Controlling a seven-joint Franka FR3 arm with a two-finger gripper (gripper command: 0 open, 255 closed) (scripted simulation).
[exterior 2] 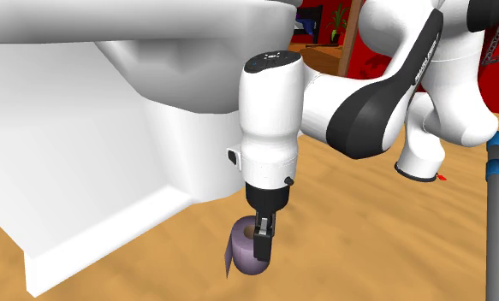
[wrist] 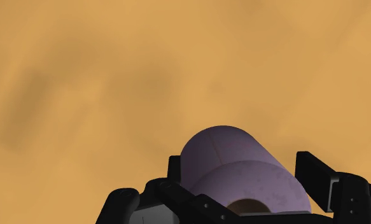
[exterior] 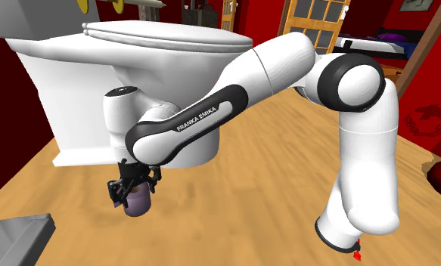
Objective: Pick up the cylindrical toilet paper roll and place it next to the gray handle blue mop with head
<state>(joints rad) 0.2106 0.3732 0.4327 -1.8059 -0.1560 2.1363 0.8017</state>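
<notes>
Fingers (wrist: 314, 172) clamped on the lilac toilet paper roll (wrist: 225, 149), one on each side.
We see the arm (exterior: 211, 113) stretched low twd the shoulder view's left, wrist pointing straight down. The gripper (exterior 2: 260, 238) has the roll right at the wooden floor (wrist: 114, 76); we can't tell if it's touching. The roll stands upright, core hole facing the wrist cam, just in front of the white toilet (exterior: 67, 68), lid down. The grey-blue mop handle (exterior 2: 498, 222) stands well apart at the second exterior view's right edge.

Gripper (exterior: 135, 189) clasps purple TP roll (exterior: 141, 202) just in front of white toilet (exterior: 75, 75), over wood floor (exterior: 271, 189)
</notes>
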